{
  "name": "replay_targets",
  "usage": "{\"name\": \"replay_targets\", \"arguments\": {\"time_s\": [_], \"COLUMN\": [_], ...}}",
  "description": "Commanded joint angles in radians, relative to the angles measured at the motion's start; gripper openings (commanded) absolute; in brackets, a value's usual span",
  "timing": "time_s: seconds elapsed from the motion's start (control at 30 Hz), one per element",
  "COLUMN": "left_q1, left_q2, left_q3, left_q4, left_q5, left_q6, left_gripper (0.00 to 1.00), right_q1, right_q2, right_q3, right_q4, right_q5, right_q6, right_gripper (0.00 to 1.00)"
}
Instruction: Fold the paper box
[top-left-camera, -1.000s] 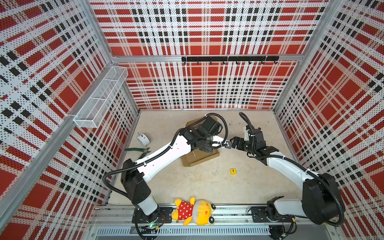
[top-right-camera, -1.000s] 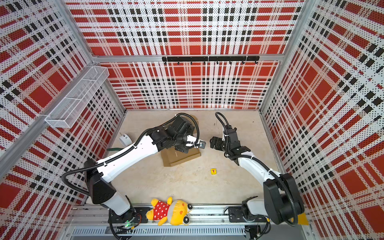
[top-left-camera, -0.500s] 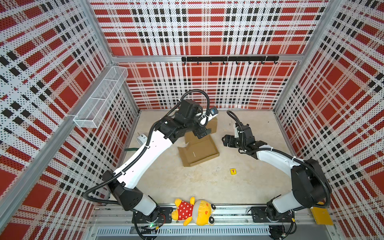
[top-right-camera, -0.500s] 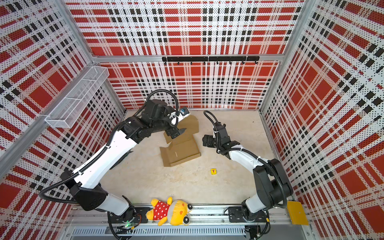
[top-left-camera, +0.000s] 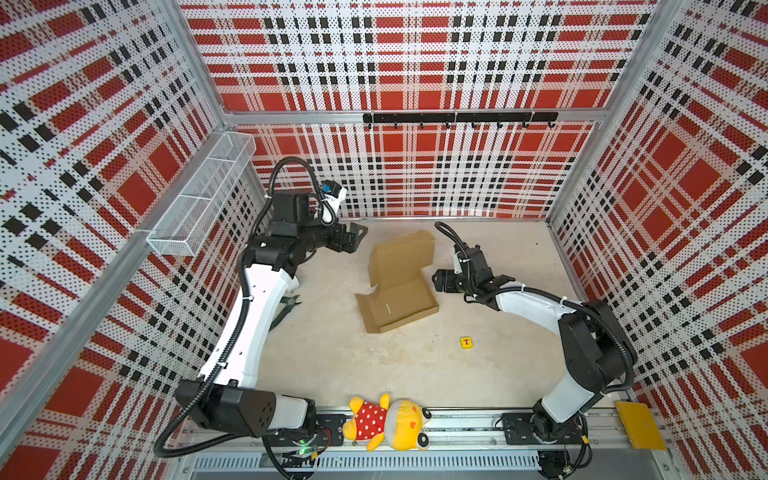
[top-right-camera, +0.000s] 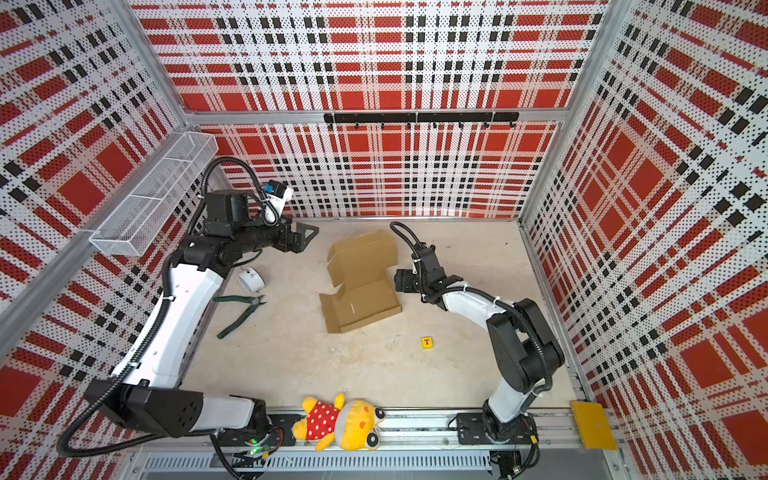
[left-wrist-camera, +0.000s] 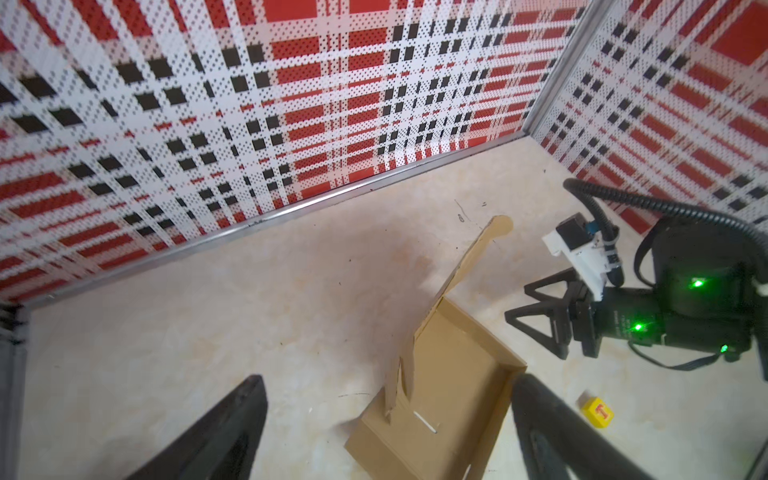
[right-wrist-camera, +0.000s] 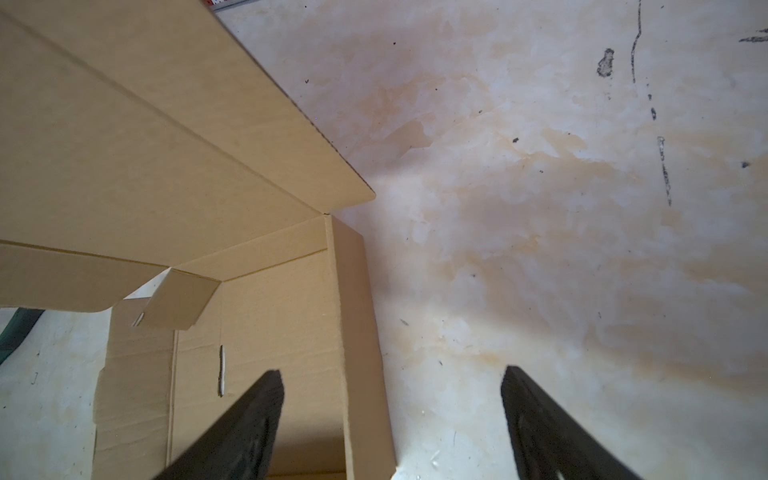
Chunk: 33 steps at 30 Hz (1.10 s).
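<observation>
Here, centre frame: paper box (top-left-camera: 397, 286), likely light and stiff; pinch a flap edge; left gripper (top-left-camera: 357, 236) and right gripper (top-left-camera: 437, 281) spread wide, empty.

Left tool (top-left-camera: 356, 237) high, right tool (top-left-camera: 437, 281) low, jaws spread.

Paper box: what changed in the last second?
The left gripper, open, swung off the paper box toward the back-left corner, uncovering it. The right gripper, open, stayed beside the box's right wall while its arm folded back. Nothing gripped. Box, yellow block and plush toy unmoved.
</observation>
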<state>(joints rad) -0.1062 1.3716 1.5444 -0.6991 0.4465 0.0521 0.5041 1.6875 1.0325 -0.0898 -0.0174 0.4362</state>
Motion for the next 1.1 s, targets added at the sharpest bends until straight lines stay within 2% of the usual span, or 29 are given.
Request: {"name": "replay_targets", "arguments": {"time_s": [0.0, 0.13, 0.23, 0.3, 0.47, 0.57, 0.73, 1.07], "left_q1": [0.082, 0.172, 0.232, 0.264, 0.297, 0.301, 0.300, 0.220], "left_q2": [-0.033, -0.064, -0.080, -0.087, -0.087, -0.091, -0.077, -0.055], "left_q3": [-0.107, -0.268, -0.407, -0.477, -0.572, -0.616, -0.674, -0.772], "left_q4": [0.139, 0.278, 0.443, 0.519, 0.552, 0.553, 0.533, 0.555], "left_q5": [0.177, 0.232, 0.242, 0.245, 0.171, 0.130, 0.049, 0.022], "left_q6": [-0.197, -0.330, -0.523, -0.610, -0.664, -0.695, -0.738, -0.836], "left_gripper": [0.93, 0.91, 0.89, 0.88, 0.87, 0.85, 0.79, 0.63], "right_q1": [0.010, 0.044, 0.059, 0.065, 0.080, 0.086, 0.100, 0.117], "right_q2": [0.035, 0.073, 0.105, 0.117, 0.158, 0.168, 0.202, 0.256], "right_q3": [0.031, 0.069, 0.096, 0.115, 0.158, 0.165, 0.165, 0.195], "right_q4": [0.056, 0.035, 0.020, 0.010, -0.017, -0.022, -0.022, -0.040], "right_q5": [-0.001, 0.021, 0.031, 0.022, 0.045, 0.040, 0.058, 0.074], "right_q6": [-0.011, -0.039, -0.044, -0.049, -0.074, -0.072, -0.075, -0.072], "right_gripper": [0.84, 0.84, 0.84, 0.84, 0.83, 0.79, 0.67, 0.48]}}
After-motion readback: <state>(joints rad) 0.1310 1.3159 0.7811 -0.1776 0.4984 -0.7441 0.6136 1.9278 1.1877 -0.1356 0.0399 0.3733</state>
